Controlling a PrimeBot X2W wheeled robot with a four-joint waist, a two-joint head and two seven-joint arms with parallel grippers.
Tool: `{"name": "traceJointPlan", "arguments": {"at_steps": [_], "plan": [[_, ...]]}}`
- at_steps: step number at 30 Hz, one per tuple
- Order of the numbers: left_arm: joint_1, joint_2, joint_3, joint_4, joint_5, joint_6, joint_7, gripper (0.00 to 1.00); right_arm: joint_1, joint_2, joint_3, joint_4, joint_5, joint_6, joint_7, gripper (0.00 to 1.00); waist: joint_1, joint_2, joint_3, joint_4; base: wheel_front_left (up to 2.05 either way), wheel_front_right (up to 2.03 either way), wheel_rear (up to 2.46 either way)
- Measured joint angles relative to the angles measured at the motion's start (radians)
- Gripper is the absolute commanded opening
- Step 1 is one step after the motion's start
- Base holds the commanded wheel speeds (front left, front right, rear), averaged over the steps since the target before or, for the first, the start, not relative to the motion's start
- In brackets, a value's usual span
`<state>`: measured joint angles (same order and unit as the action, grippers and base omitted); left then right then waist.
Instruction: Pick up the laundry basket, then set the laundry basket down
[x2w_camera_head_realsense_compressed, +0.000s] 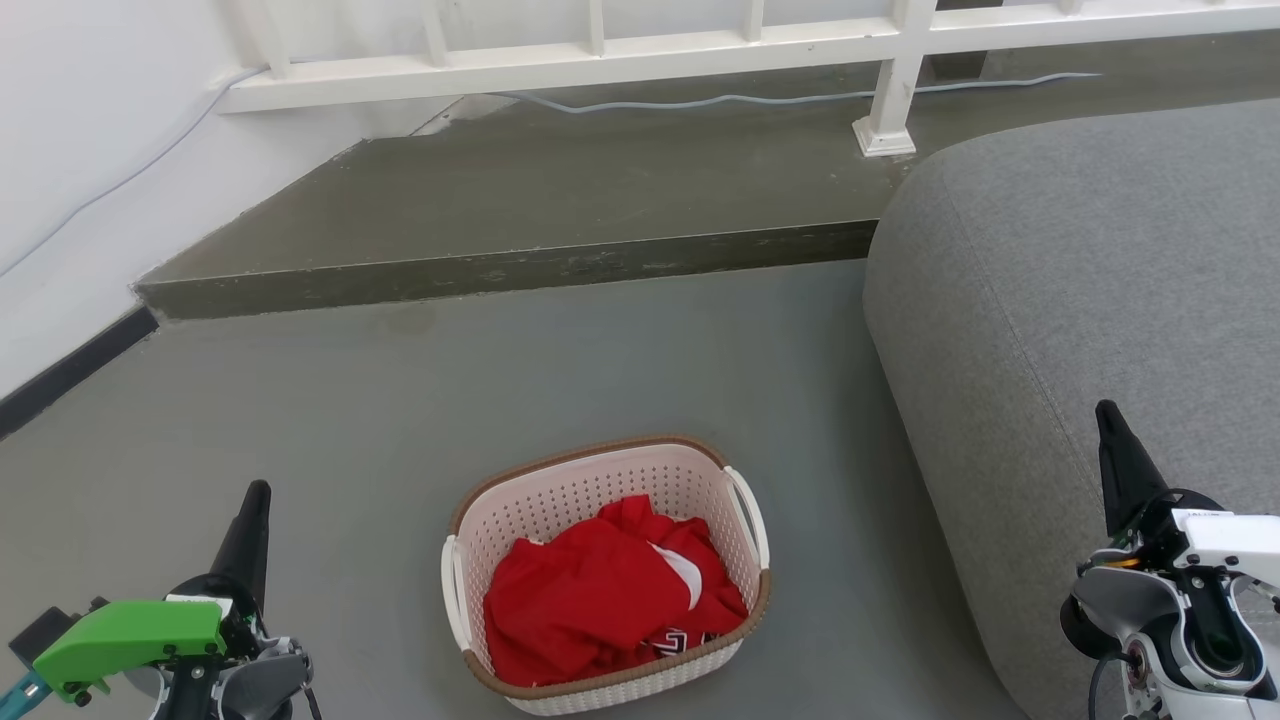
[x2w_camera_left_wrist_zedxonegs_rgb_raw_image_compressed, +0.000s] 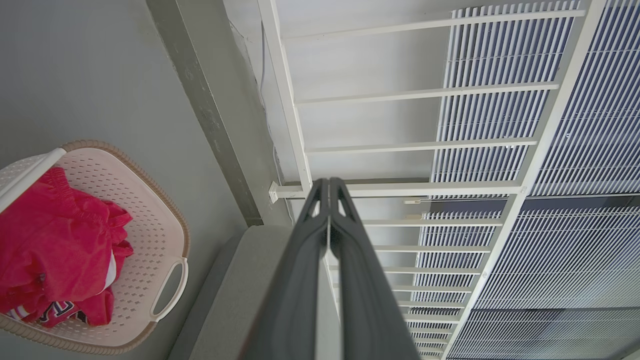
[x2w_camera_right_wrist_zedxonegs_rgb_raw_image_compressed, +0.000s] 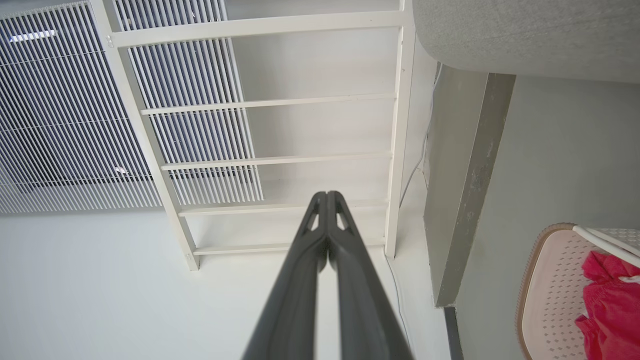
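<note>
On the floor (x2w_camera_head_realsense_compressed: 400, 420) before us: the laundry basket (x2w_camera_head_realsense_compressed: 580, 492), red clothes (x2w_camera_head_realsense_compressed: 590, 600) inside.
Our left gripper (x2w_camera_head_realsense_compressed: 256, 495): fingers pressed together, holding nothing.
Our right gripper (x2w_camera_head_realsense_compressed: 1108, 415): likewise, beside the sofa (x2w_camera_head_realsense_compressed: 1080, 280).

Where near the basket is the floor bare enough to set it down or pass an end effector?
Bare grey floor lies between the cream-white perforated plastic laundry basket and the dark step, and left of it toward the white wall. Tight on the right: a narrower strip separates it from the grey fabric sofa.

Bright, even light; sharp focus; wrist views bend at edges.
</note>
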<state>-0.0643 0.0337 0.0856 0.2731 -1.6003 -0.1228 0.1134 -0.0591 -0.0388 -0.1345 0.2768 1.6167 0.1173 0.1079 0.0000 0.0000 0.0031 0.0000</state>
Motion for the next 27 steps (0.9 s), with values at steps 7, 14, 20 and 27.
{"name": "traceJointPlan", "arguments": {"at_steps": [7,14,20,27], "plan": [[0.000,0.000,0.000,0.000,0.000,0.000,0.000,0.00,0.000,0.000,0.000,0.000,0.000,0.000,0.000,0.00,0.0000,0.0000,0.000,0.000,0.00,0.00,0.00],[0.000,0.000,0.000,0.000,0.000,0.000,0.000,0.00,0.000,0.000,0.000,0.000,0.000,0.000,0.000,0.00,0.0000,0.0000,0.000,0.000,0.00,0.00,0.00],[0.000,0.000,0.000,0.000,0.000,0.000,0.000,0.00,0.000,0.000,0.000,0.000,0.000,0.000,0.000,0.00,0.0000,0.0000,0.000,0.000,0.00,0.00,0.00],[0.000,0.000,0.000,0.000,0.000,0.000,0.000,0.00,0.000,0.000,0.000,0.000,0.000,0.000,0.000,0.00,0.0000,0.0000,0.000,0.000,0.00,0.00,0.00]]}}
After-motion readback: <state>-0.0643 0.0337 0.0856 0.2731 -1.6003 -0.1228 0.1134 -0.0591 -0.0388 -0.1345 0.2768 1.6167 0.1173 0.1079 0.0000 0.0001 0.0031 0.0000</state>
